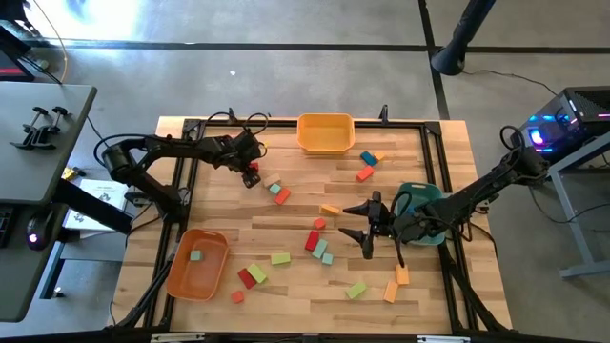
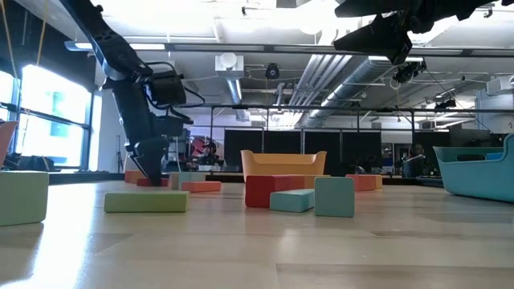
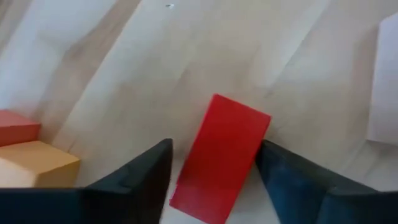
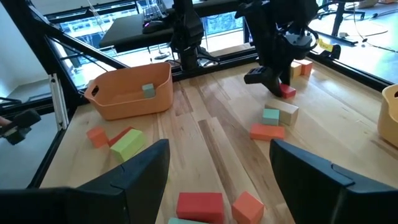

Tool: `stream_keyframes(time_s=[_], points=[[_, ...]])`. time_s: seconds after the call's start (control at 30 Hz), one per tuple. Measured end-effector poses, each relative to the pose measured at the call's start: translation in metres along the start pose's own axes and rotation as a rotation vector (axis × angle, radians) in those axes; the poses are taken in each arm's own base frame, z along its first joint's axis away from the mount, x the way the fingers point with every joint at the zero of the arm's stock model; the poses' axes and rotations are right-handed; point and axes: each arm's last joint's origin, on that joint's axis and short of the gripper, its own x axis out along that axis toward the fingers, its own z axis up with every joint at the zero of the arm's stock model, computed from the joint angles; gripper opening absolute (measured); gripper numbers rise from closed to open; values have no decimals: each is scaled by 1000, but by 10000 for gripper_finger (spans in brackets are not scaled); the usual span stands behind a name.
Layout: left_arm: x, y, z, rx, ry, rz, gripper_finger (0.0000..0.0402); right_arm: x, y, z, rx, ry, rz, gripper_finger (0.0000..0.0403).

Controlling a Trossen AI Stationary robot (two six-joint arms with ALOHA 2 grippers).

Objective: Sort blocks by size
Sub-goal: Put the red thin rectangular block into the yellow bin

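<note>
A red bar block (image 3: 221,158) lies flat on the wooden table (image 1: 410,152), toward its far left. My left gripper (image 3: 214,168) points steeply down over the block, open, with one finger on either long side. It also shows in the high view (image 1: 250,174) and the low view (image 2: 152,172). My right gripper (image 1: 351,221) hangs open above the table's middle right, nothing between its fingers (image 4: 217,180). Other blocks lie scattered, among them a red one (image 1: 312,240) and a light green one (image 1: 280,258). My left gripper's fingers come from above and lie across the red block, at its two long sides. One fingertip (image 3: 273,168) stands right at the block's edge (image 3: 258,140); a narrow gap shows at the other. Whether it touches I cannot tell. The block lies flat on the table.
A yellow tray (image 1: 325,143) stands at the far middle. An orange tray (image 1: 181,276) at the near left holds a green block (image 1: 196,254). A teal tray (image 1: 429,195) sits under the right arm. A tan block (image 3: 37,165) and a red one (image 3: 15,124) lie close beside the left gripper.
</note>
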Motion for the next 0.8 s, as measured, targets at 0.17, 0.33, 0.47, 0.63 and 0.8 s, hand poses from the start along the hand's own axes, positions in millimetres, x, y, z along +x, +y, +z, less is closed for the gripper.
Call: stream_keyframes(time_s=[0.17,0.33,0.47,0.63,0.8], points=[[-2,-4,1,14,10,-30,90,-7,5,2,3,-10,30,272],[-18,-22,13,94,8,7,82,-33,13,9,-4,-35,75,272],[-56,-45,54,145,-171,2,82,-56,16,14,-6,-85,22,272],[-107,-71,118,143,-436,-33,82,-68,18,13,-30,-127,-71,272],[-117,-80,182,194,-522,-3,82,-69,19,11,-23,-115,-72,272]])
